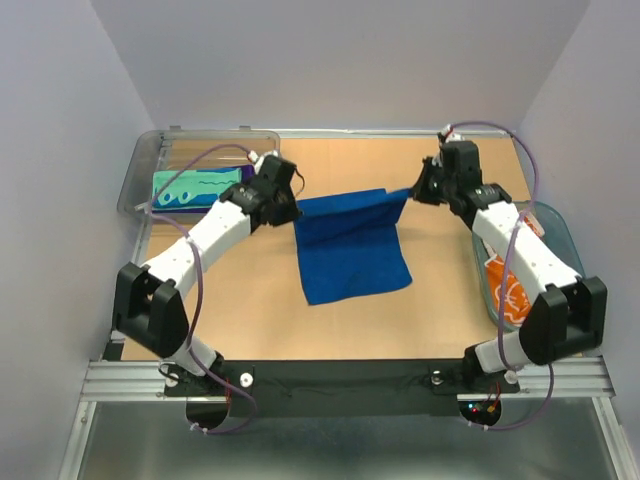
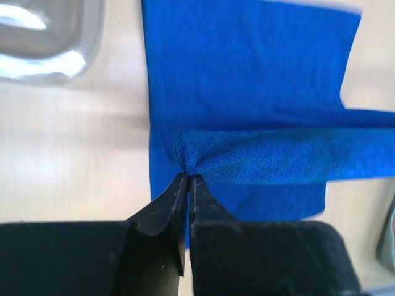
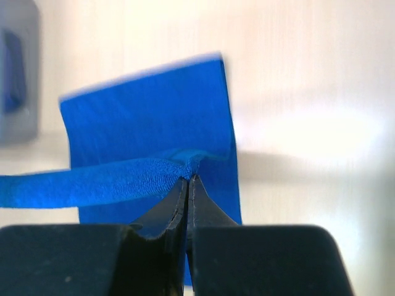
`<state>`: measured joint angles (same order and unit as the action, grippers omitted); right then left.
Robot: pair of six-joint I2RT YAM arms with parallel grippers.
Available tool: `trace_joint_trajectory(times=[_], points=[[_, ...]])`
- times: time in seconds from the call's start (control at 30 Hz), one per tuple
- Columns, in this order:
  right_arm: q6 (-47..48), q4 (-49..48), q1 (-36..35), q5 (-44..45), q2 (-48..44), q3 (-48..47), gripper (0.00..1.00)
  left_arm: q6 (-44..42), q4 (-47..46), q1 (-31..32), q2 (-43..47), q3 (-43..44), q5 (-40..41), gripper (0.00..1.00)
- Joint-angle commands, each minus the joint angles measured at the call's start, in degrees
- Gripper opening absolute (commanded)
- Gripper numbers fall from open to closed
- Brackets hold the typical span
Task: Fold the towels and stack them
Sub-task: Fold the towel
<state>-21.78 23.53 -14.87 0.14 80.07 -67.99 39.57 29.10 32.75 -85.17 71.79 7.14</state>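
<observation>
The left gripper (image 1: 292,212) (image 2: 188,179) and the right gripper (image 1: 412,193) (image 3: 188,179) are each pinched tight on a far corner of the blue towel (image 1: 350,250) (image 2: 247,92) (image 3: 154,123). They hold its top edge taut between them above the table (image 1: 250,300), while the rest slopes down to the tabletop toward the arm bases. The green towel (image 1: 195,188) lies in the clear bin (image 1: 140,175) at far left with a purple towel (image 1: 215,172) under it, and the white-and-orange towel (image 1: 510,285) sits in the teal basket (image 1: 555,235) at right.
</observation>
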Motion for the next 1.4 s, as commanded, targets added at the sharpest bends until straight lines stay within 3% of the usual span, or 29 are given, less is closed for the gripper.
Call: trace_joint_trajectory(times=[0.0,0.23,0.47,0.73,0.97,1.37], points=[[3.3,-5.2,0.1,6.1,7.3,-13.0,0.00,-9.1,2.5,-5.6,-6.4,14.9,1.0,0.00],[7.1,-11.3,0.6,7.2,23.5,-32.5,0.01,-13.6,5.4,-13.1,-20.2,42.5,-0.8,0.00],[10.3,-17.7,1.7,6.6,36.1,-46.1,0.00,-16.7,1.8,-17.5,-31.5,56.0,-4.7,0.00],[10.8,-25.9,4.0,5.3,41.2,-50.6,0.01,-19.4,-7.0,-19.1,-34.9,57.1,-9.5,0.00],[9.7,-27.0,4.9,2.1,41.9,-50.2,0.01,-18.3,-9.9,-19.9,-33.9,54.4,-12.6,0.00],[9.8,-26.7,4.8,0.2,26.6,-26.2,0.00,-15.9,-9.9,-19.9,-23.7,38.6,-16.4,0.00]])
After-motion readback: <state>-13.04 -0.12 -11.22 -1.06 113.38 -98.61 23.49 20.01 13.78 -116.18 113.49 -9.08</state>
